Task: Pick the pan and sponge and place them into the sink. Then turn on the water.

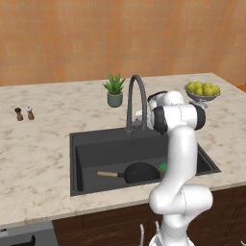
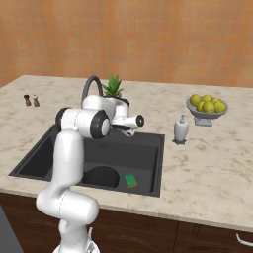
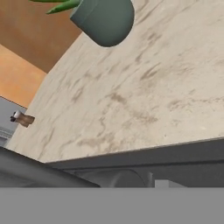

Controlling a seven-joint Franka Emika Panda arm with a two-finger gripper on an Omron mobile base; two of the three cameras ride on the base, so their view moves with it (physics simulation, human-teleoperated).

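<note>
The black pan [image 1: 141, 172] lies on the floor of the dark sink [image 1: 73, 144], its wooden handle pointing left. The green sponge [image 2: 131, 180] lies beside the pan [image 2: 101, 176] in the same sink [image 2: 153, 148]; in the left base view the arm partly covers the sponge [image 1: 163, 167]. My gripper [image 2: 127, 130] hangs over the sink's back edge, close to the base of the dark gooseneck faucet [image 1: 136, 96]. Its fingers are too small and hidden to tell their spread. No stream of water comes from the faucet [image 2: 91, 86].
A potted plant [image 1: 114, 91] stands behind the faucet and also appears as a pot [image 3: 105, 19] in the hand view. A white soap dispenser [image 2: 181, 129] and a bowl of lemons [image 2: 207, 107] sit to the right. Two small shakers [image 1: 24, 113] stand far left.
</note>
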